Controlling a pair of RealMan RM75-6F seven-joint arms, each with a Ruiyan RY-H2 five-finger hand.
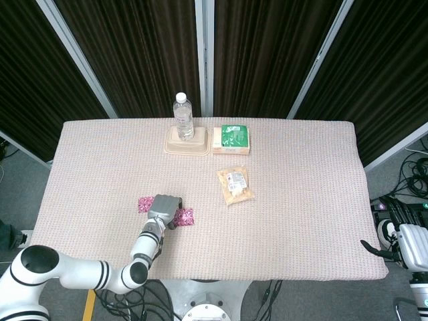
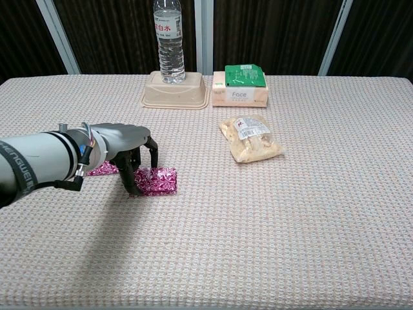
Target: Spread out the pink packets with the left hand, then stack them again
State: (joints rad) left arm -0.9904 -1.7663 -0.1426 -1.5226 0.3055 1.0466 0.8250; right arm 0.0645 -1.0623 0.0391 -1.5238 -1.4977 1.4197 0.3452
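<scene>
Your left robot hand [image 1: 165, 210] was down at the table, palm-down, at the pink packets in the lower left of the head view, its fingers [image 2: 138, 169] curled downward and their tips at the near packet's left end. Whether they actually pinched it, you couldn't tell from either view; the hand looked more like pressing than holding.

Two pink packets showed apart: one [image 2: 159, 181] just right of the fingers, its long axis running left-right across the tabletop [image 1: 301, 221], the other [image 1: 144, 204] peeking out on the hand's left side, partly under the wrist. So the spread looked at least begun, and the restack not yet.

The coming move turned on this: the right packet lay immediately to the hand's right, the left one beneath and behind it, both within the left hand's reach. Your right robot hand [image 1: 413, 245] sat at the far right edge of the frame, off the tabletop and well apart; how its fingers lay wasn't visible.
</scene>
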